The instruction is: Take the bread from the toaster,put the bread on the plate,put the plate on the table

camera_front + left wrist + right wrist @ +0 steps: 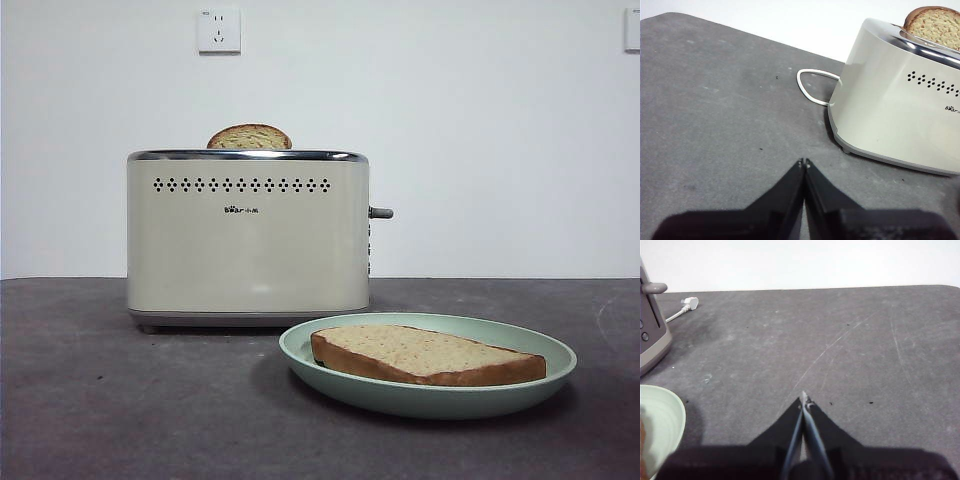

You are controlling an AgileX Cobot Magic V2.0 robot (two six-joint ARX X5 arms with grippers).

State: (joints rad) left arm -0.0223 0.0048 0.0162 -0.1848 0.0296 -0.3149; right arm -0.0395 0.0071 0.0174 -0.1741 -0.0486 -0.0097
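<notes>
Jaws of the left gripper (804, 162) were pressed together, holding nothing, above bare table (715, 125) beside the toaster (895, 110). The right gripper (804, 400) was likewise closed and empty. A small logo (240, 209), too tiny to read, sat under the toaster's hole row. The bread (425, 355) lay flat in the plate (300, 350), on the table at the toaster's 4 o'clock. A domed slice (249, 137) stood in the slot.
</notes>
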